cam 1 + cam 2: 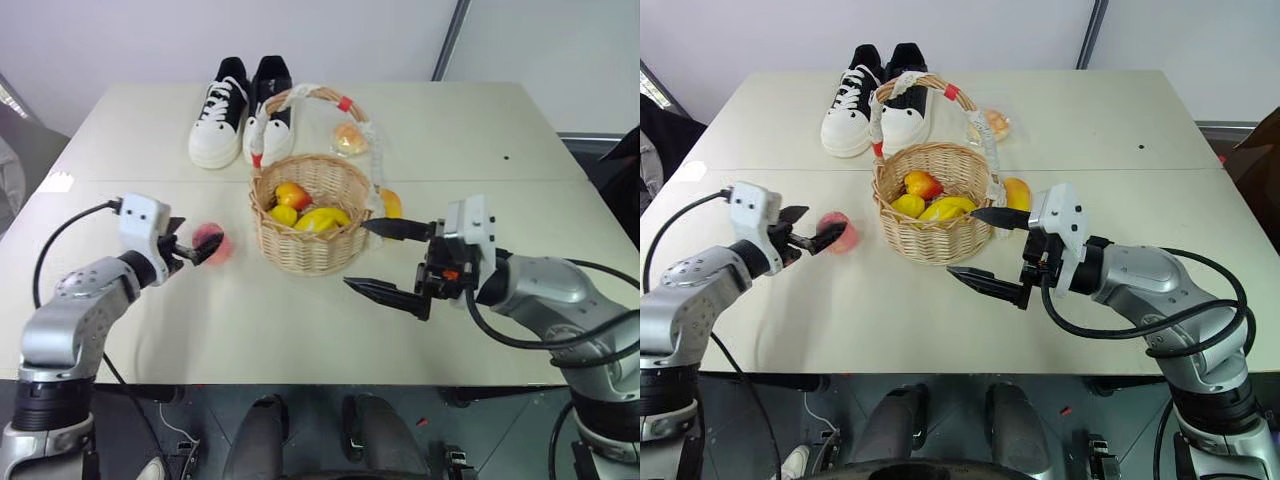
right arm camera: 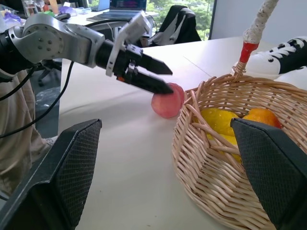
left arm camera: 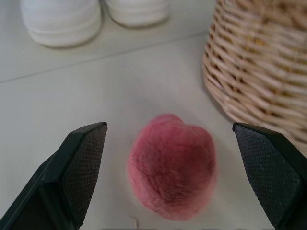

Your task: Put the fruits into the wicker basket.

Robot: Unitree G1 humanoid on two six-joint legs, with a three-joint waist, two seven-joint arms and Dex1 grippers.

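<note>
The peach (image 3: 171, 166) sits on the surface (image 1: 300, 320) just left of the wicker basket (image 1: 311, 212), between the left gripper's (image 1: 197, 246) parted jaws. The right gripper (image 1: 385, 260), jaws wide apart, hangs beside the basket, which holds yellow and red fruits (image 1: 303, 209); a mango (image 1: 391, 203) lies behind it.

On the desk (image 1: 300, 330), the wicker basket (image 1: 310, 225) stands in the middle with fruits (image 1: 305, 208) in it, the peach (image 1: 212, 243) at its left, the mango (image 1: 391, 203) at its right, shoes (image 1: 240, 112) behind.

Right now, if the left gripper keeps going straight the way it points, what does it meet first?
The peach. It lies on the table directly ahead of the open left gripper, between the lines of its fingers, with the wicker basket just beyond to one side.
</note>
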